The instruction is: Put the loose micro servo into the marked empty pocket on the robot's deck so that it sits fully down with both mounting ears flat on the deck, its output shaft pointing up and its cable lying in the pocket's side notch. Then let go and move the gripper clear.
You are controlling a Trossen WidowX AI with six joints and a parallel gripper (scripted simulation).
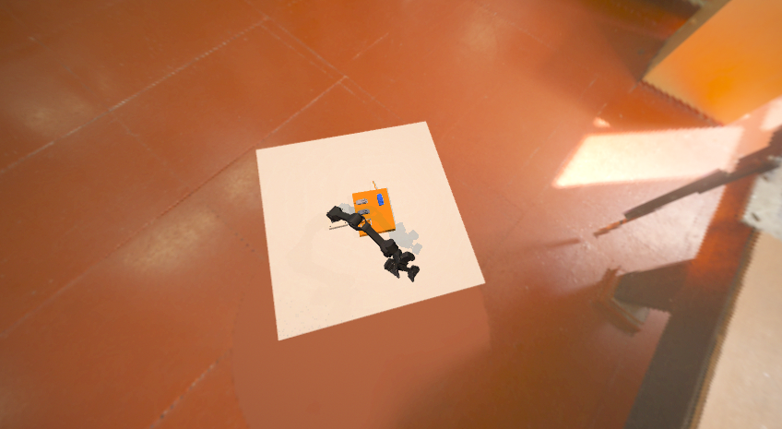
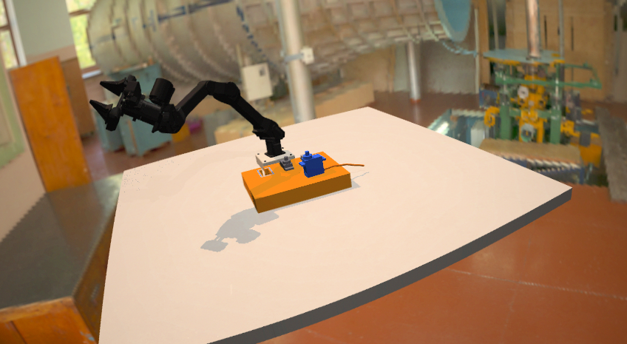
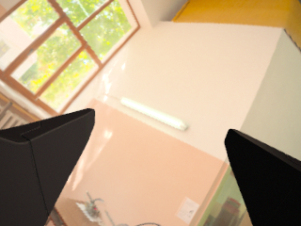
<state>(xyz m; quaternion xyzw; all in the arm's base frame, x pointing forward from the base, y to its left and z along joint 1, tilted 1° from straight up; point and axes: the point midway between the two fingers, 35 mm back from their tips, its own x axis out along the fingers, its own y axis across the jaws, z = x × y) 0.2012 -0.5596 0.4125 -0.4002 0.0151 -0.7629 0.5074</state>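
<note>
The black two-fingered end effector (image 2: 104, 105) hangs spread and empty, well apart from the blue plastic micro servo (image 2: 311, 163) at four o'clock, apparently unstarted.

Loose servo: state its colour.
Blue; the servo shows best in the exterior view, standing on the orange deck.

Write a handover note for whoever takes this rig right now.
End effector: open, empty, raised off to the side, facing away from the deck.
Blue micro servo: upright on the orange deck, cable trailing off its edge over the table.
Marked empty pocket: at the deck's other end, past the two grey servos already seated.
Done: nothing.
Left: grasp, seat it with cable in the notch, release, retreat.
</note>
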